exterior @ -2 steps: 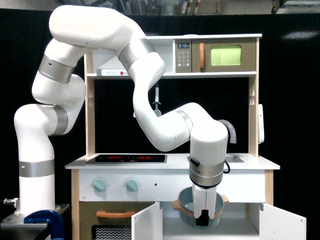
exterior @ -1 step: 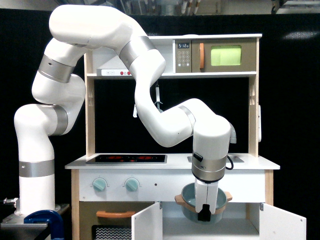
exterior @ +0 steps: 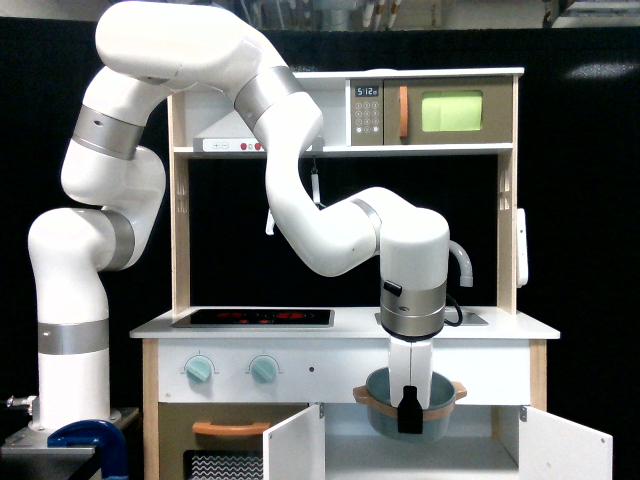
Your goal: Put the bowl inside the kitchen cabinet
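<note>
At the front of the toy kitchen, both white doors stand swung open toward you, and your gripper (exterior: 408, 412) hangs down at a tilt with its fingers clamped on the near rim of the bowl (exterior: 410, 405). The bowl hangs level at the upper mouth of the kitchen cabinet (exterior: 440, 455), handles pointing sideways. The pale interior lies behind and below it, so I judge you must push it inward and down.

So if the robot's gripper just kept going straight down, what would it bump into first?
The gripper, holding the bowl, points down at a tilt into the open cabinet. The bowl's bottom would probably meet the cabinet floor first, though depth is hard to judge here.
</note>
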{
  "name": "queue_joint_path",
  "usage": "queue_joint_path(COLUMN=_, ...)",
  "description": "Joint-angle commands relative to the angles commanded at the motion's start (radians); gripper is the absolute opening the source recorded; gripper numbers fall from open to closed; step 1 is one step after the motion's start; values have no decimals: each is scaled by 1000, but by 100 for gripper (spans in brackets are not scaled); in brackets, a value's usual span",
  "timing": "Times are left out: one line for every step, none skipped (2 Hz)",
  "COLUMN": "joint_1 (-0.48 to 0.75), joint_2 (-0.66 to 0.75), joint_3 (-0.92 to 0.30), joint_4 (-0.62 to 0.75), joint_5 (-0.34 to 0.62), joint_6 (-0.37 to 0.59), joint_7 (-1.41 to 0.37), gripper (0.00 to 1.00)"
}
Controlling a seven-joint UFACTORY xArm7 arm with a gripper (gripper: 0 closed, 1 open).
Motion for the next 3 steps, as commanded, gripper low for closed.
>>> queue_joint_path(joint_1=-14, joint_2=15, joint_3=1, joint_4=11, joint_5=-4, joint_6=1, joint_7=-11, gripper=0)
queue_joint_path(joint_1=9, joint_2=80, joint_3=1, joint_4=37, joint_5=-63, joint_6=-14, joint_7=32, gripper=0)
queue_joint_path(joint_1=7, joint_2=133, joint_3=23, joint_4=62, joint_5=-63, joint_6=-17, joint_7=21, gripper=0)
